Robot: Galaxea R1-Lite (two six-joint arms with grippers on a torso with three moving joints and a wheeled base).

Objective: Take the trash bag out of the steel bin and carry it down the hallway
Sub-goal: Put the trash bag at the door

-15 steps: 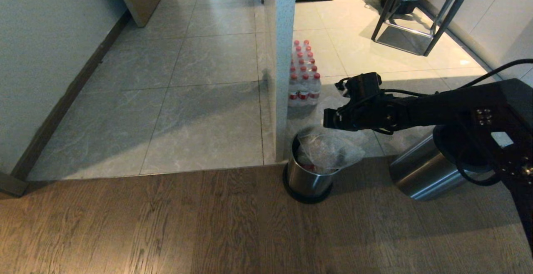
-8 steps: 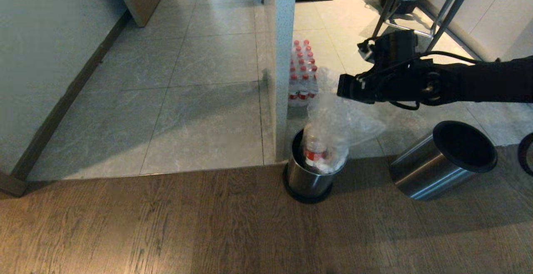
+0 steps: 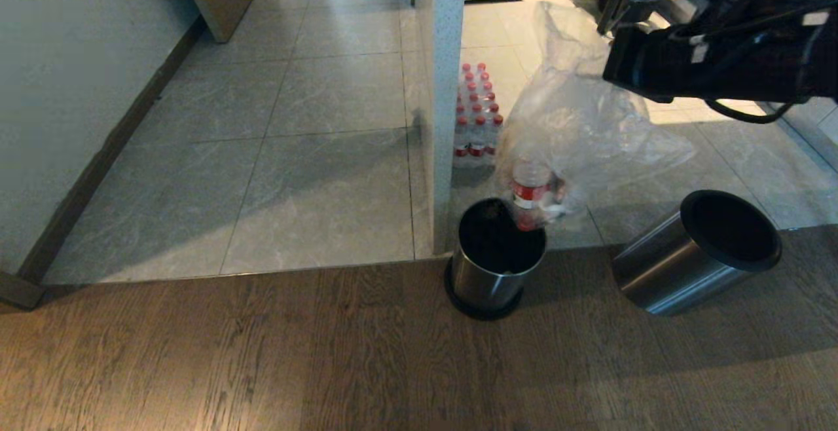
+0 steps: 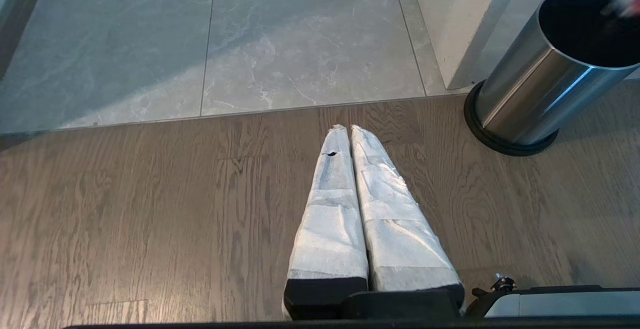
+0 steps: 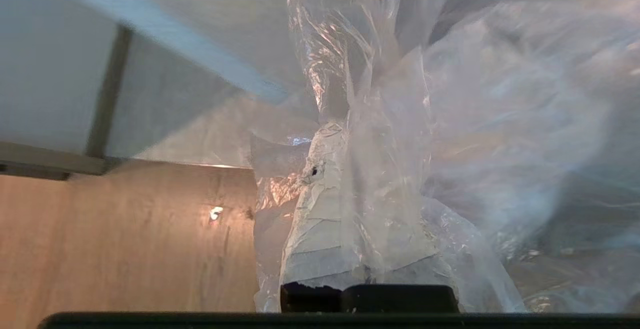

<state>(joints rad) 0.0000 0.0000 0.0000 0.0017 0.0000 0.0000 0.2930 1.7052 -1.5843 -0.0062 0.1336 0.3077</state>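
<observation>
Nearest the robot lies a wood-plank floor (image 3: pixel 262 352). Over it, seen only in the left wrist view, the left gripper (image 4: pixel 348 130) hangs with its white-wrapped fingers (image 4: pixel 330 209) pressed together, holding nothing.

At the seam where wood meets grey tile stands the steel bin (image 3: pixel 495 267), upright, its dark mouth open and nothing visible inside from the head view. A second steel bin (image 3: pixel 694 254) sits to its right, tipped at a slant with its black-rimmed opening facing up and to the right.

Above and just beyond the upright bin hangs the trash bag (image 3: pixel 576 130), lifted clear of the rim. Its long axis runs up and down, leaning toward the upper right: the weighted bottom, holding a red-labelled bottle (image 3: pixel 531 194), points down at the bin, and the gathered top rises to the right gripper (image 3: pixel 612 64).

The right wrist view shows what the head view hides: the taped jaws clamped tight on a bunched twist of clear plastic.

Behind the bag, a white pillar (image 3: pixel 442 90) stands beside a shrink-wrapped pack of red-capped bottles (image 3: pixel 478 113). The tiled hallway (image 3: pixel 314 90) stretches farther left.
</observation>
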